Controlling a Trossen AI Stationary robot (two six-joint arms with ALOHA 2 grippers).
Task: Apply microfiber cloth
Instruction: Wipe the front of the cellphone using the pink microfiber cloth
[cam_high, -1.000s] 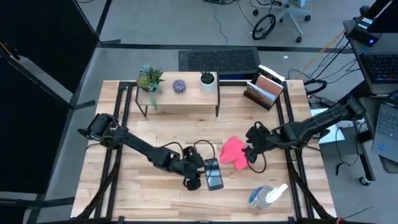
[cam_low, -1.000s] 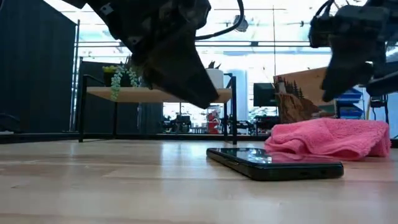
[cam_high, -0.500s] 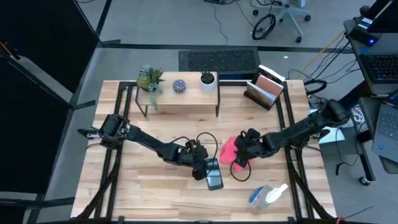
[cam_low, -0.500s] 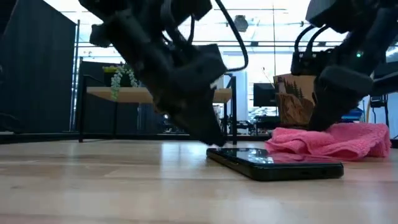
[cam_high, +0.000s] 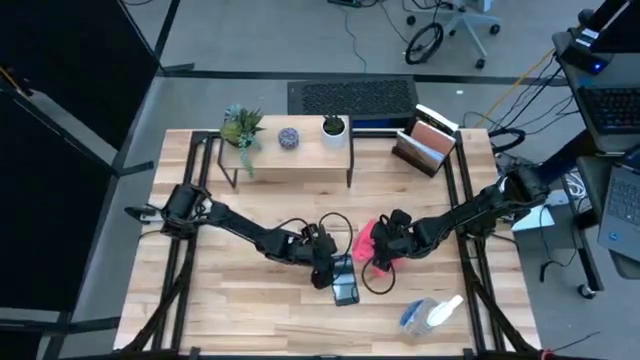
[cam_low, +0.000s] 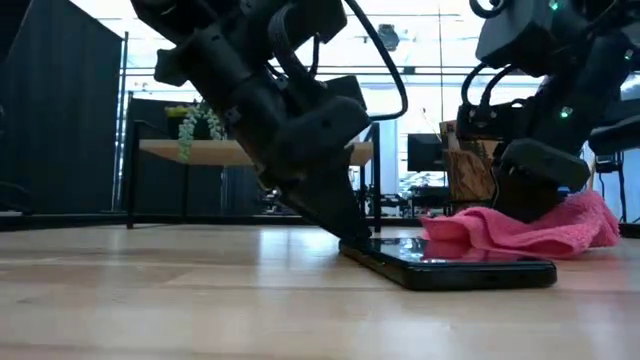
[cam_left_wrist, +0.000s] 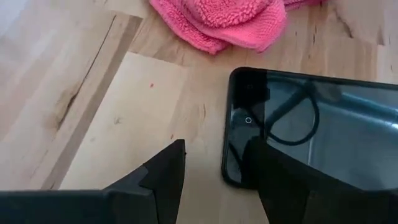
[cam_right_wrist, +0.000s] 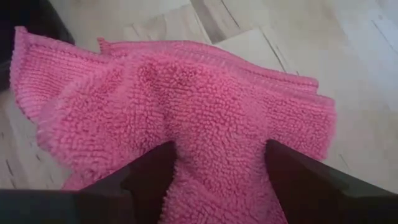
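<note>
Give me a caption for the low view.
Left hand pins the smartphone while right hand presses into pink cloth.

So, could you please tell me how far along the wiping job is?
Done: the left gripper, open, braces the phone at its end. In hand: the right gripper, open, presses down into the pink cloth beside the phone. Left: gripping the cloth and wiping the screen.
</note>
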